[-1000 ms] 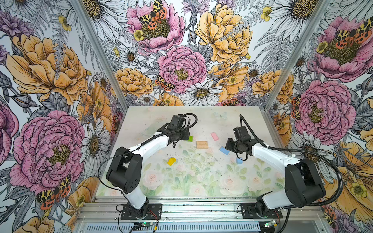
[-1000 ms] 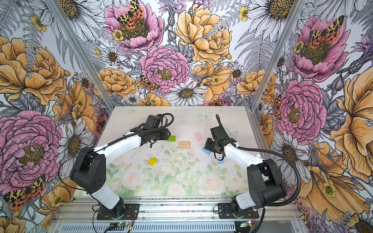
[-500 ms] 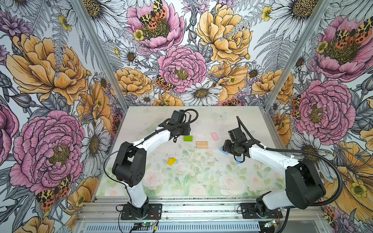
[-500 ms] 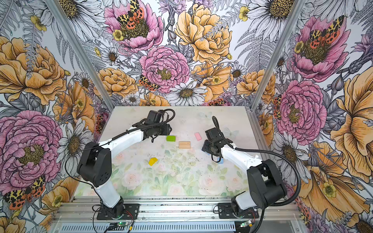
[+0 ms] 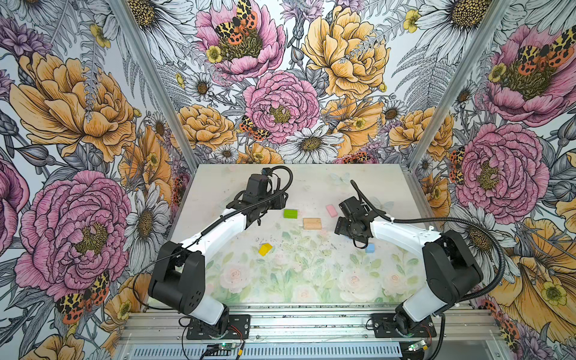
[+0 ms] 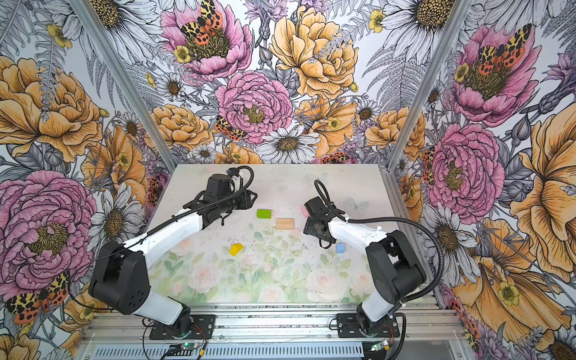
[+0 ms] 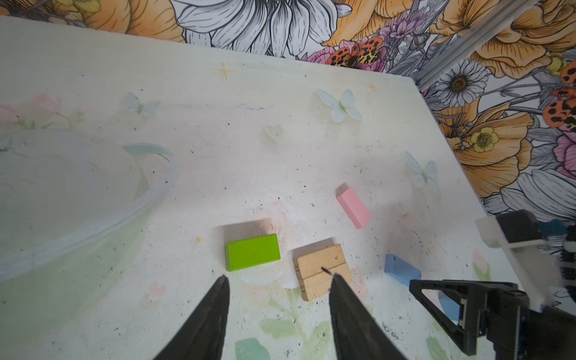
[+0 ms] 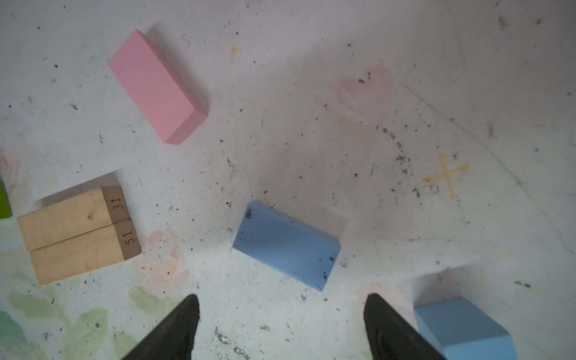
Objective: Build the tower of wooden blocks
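Nothing is stacked yet, so you have no tower, just wood blocks loose and flat on the table (image 7: pixel 202 149). The left gripper (image 7: pixel 279 276) is spread and empty, hanging just short of the green brick (image 7: pixel 252 252) and the two tan planks (image 7: pixel 322 271). The planks lie side by side with long edges touching, mid-table, and read as the base. The right gripper (image 8: pixel 282 295) is wide apart and also empty, with the light blue brick (image 8: pixel 286 244) right ahead of its jaws. The pink brick (image 8: pixel 156 85) sits beyond, apart from everything. The light blue cube (image 8: pixel 464 330) is just beside one right finger. The yellow roof piece (image 5: pixel 265 249) sits alone toward the front on the left arm's side. Expect all of these to be light, rigid and not fragile. The painted faces look smooth, so they are probably a bit slippery in the pads. Take each brick across its narrow width, pads on the two long side faces at mid-length, so it hangs level and lands flat. The blue brick lies skewed to the jaws, so turn the wrist to square up first. Any opposite pair of faces works on the cube. On the roof piece, clamp the flat end faces, never the slopes, or it'll squirt out. In the top views the blue brick is hidden under the right wrist, so how near it lies to the planks is only roughly judged. Set pieces down gently, because light blocks nudge easily and the planks could split apart.
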Controlling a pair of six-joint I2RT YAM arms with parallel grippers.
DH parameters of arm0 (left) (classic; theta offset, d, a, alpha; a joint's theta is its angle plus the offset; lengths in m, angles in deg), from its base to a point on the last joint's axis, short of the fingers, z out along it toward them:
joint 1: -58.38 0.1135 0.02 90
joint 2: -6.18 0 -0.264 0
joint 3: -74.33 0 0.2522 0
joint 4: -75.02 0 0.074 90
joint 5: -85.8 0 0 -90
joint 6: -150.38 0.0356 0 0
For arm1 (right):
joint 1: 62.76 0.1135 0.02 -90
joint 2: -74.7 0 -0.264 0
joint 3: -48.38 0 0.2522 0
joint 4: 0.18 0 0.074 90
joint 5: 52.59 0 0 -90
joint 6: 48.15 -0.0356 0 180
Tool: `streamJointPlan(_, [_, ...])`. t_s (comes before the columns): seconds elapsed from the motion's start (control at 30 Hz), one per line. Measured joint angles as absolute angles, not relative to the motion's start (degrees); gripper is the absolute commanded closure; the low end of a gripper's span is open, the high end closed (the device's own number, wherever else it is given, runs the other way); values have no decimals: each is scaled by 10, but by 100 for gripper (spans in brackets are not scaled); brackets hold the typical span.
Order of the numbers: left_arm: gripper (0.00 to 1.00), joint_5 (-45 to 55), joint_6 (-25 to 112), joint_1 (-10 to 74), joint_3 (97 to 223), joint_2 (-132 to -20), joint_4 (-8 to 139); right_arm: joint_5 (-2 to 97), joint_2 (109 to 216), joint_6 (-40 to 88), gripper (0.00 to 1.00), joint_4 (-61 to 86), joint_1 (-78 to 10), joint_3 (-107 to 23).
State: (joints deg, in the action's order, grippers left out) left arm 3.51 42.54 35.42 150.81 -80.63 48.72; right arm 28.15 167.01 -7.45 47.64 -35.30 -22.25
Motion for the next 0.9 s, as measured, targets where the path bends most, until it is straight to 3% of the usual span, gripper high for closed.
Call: streamJointPlan(0.9, [45, 38, 426, 365, 1486, -798, 499, 254, 1732, -96, 15, 477, -362, -247])
